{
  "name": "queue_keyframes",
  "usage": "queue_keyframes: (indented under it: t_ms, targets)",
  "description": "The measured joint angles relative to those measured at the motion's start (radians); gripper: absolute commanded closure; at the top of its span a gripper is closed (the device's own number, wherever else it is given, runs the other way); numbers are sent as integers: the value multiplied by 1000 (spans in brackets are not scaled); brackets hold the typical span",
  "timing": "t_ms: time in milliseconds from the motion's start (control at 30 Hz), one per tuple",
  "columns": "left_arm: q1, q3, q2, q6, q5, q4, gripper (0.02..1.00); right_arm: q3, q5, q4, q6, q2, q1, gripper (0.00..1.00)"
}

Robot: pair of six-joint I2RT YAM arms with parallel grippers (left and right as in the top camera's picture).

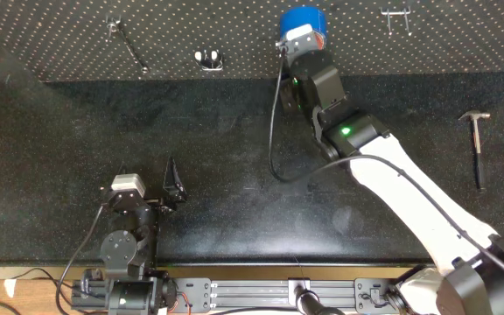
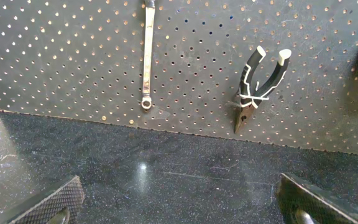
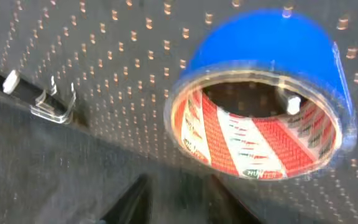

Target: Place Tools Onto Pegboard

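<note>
The right gripper (image 3: 178,186) is at the pegboard (image 3: 92,56), fingers spread and holding nothing, just beside the blue tape (image 3: 266,43), which hangs on a peg (image 3: 293,104). The left gripper (image 2: 179,208), spread wide, sits low over the table (image 2: 166,168), facing the hung wrench (image 2: 148,56) and pliers (image 2: 260,78). A hammer (image 1: 477,149) lies on the table, well to the right.

Blue tape roll (image 3: 266,50), inner core: red and white printed pattern with small dark lettering, mostly too blurred to read.
Readable text: "HUNTER".
</note>
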Motion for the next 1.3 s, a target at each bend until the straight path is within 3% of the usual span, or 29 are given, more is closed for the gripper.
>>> queue_keyframes:
  t_ms: [33,67,167,267,400,500,667,833,1000,1300]
  targets:
    - [0,0,0,0,0,0,23,-3,-6,-153,-2,-47,3,75]
    - [0,0,-1,0,0,0,23,5,-13,-261,-4,-82,3,25]
    - [0,0,0,0,0,0,23,7,-18,-686,-5,-229,-76,25]
    - [0,0,0,0,0,0,23,2,-19,-1006,-17,-242,-323,25]
    - [0,0,0,0,0,0,23,0,-14,-1032,-151,-242,-656,25]
    - [0,0,0,0,0,0,23,-2,-26,-1001,-295,-233,-820,25]
    - [0,0,0,0,0,0,23,-3,-155,-895,-478,-52,-1047,25]
    - [0,0,0,0,0,0,23,-5,-193,-787,-630,157,-1088,25]
    - [0,0,-1,0,0,0,23,-5,-198,-751,-676,253,-1156,25]
    - [0,0,-1,0,0,0,25,-5,-175,-721,-727,293,-1157,3]
